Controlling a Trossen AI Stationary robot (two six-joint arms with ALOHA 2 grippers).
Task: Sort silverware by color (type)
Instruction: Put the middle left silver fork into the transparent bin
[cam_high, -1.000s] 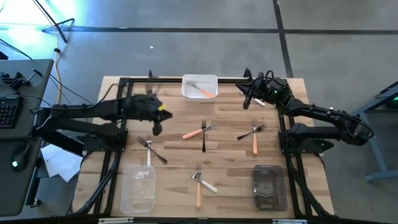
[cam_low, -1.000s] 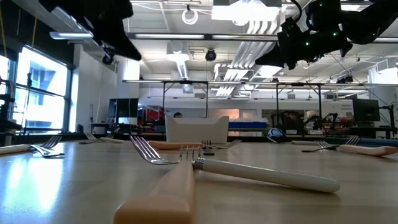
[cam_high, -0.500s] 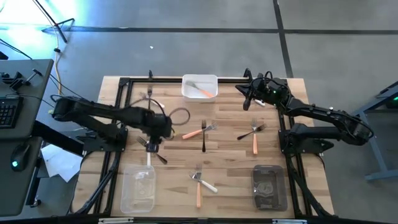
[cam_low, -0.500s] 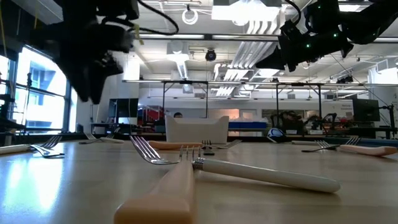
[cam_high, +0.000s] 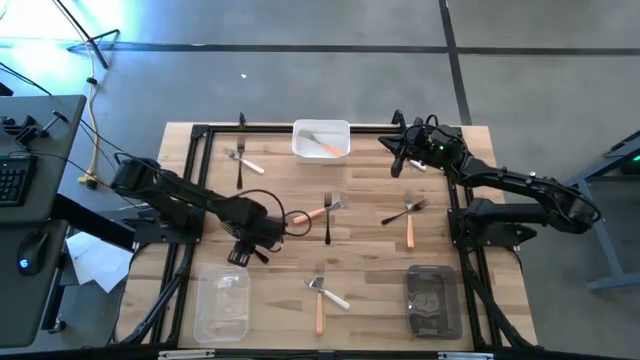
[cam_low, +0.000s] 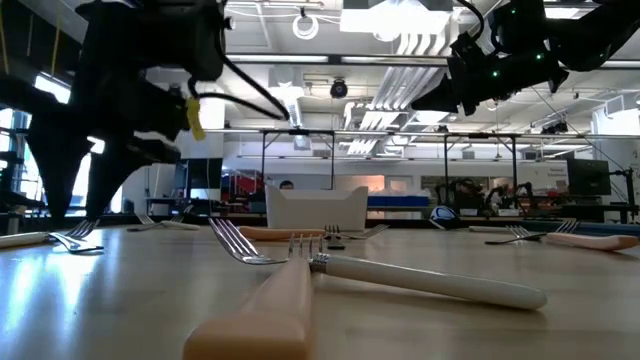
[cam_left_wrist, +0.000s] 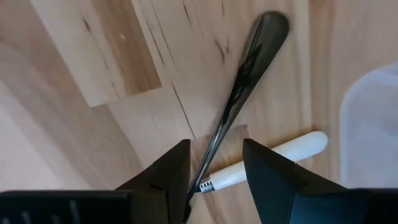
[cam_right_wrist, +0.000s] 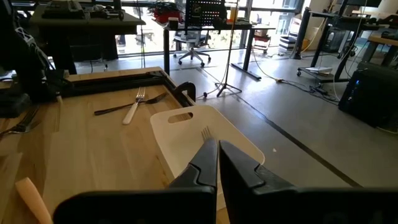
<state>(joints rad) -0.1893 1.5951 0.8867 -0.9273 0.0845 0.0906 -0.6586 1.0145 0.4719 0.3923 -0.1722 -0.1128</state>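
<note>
My left gripper (cam_high: 243, 250) is open and points down over two crossed forks on the table's left half. In the left wrist view its fingers (cam_left_wrist: 214, 180) stand on either side of the handle of a dark all-metal fork (cam_left_wrist: 239, 93). A white-handled fork (cam_left_wrist: 267, 158) lies across that handle. My right gripper (cam_high: 398, 163) is shut and empty, held above the table's far right, and its tips (cam_right_wrist: 217, 149) point at the white tray. Other forks lie flat in pairs: dark and white (cam_high: 240, 158), orange and dark (cam_high: 322, 214), dark and orange (cam_high: 408, 215), white and orange (cam_high: 320, 295).
A white tray (cam_high: 321, 128) at the far middle holds an orange-handled fork (cam_high: 325, 147). A clear tray (cam_high: 222, 310) stands near left, right beside my left gripper, and also shows in the left wrist view (cam_left_wrist: 370, 124). A dark tray (cam_high: 432, 300) stands near right. A black frame (cam_high: 195, 140) runs around the table.
My left gripper has gone from the table's far left toward the near edge, and down, until it stands over the crossed dark and white forks. The pair of forks at the far left has come into view from under the arm.
</note>
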